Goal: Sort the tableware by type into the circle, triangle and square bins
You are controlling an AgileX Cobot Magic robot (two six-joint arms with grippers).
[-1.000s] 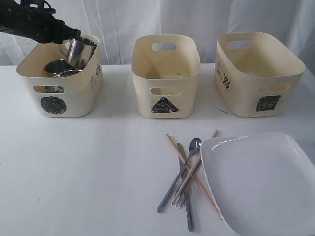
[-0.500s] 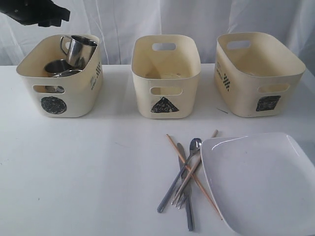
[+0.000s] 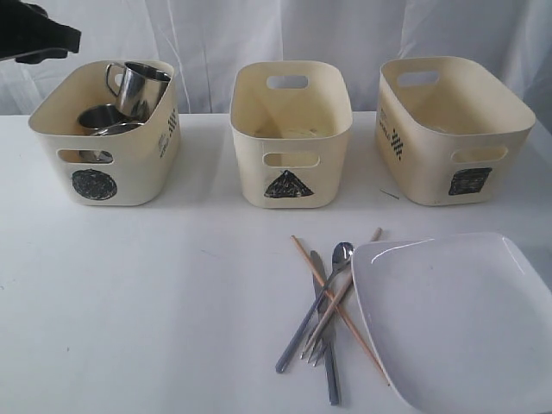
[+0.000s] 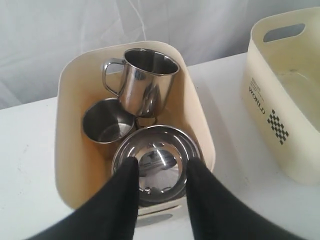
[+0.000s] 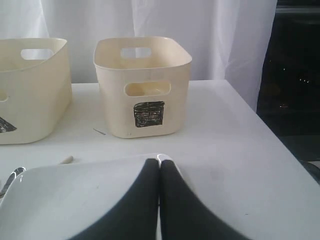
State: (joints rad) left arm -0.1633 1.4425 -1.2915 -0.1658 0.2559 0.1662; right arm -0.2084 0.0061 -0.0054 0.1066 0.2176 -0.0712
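The cutlery lies in a loose crossed heap on the white table (image 3: 129, 285), in front of the triangle bin (image 3: 291, 129) and just beside the left edge of the large white plate (image 3: 457, 319). The spoon (image 3: 343, 252) has its bowl end to the far side, and its handle runs to the near left. The knife (image 3: 330, 371) lies almost straight from far to near. One chopstick (image 3: 336, 310) runs across them from far left to near right. The other chopstick runs from just behind the plate's corner to the near left. The fork (image 3: 316, 349) is mostly covered, and I can see only its near end.

The plate is cut off by the picture's right and lower edges.

In the circle bin (image 3: 129, 164) one mug (image 4: 147, 82) leans on the second mug (image 4: 105, 125), with the steel bowl (image 4: 155, 160) next to them (all three are close together). The left gripper (image 4: 160, 167) hangs above this bin with its fingers apart and nothing between them. The right gripper (image 5: 160, 167) has its fingers pressed together, empty, over the plate's edge and facing the square bin (image 5: 142, 65).
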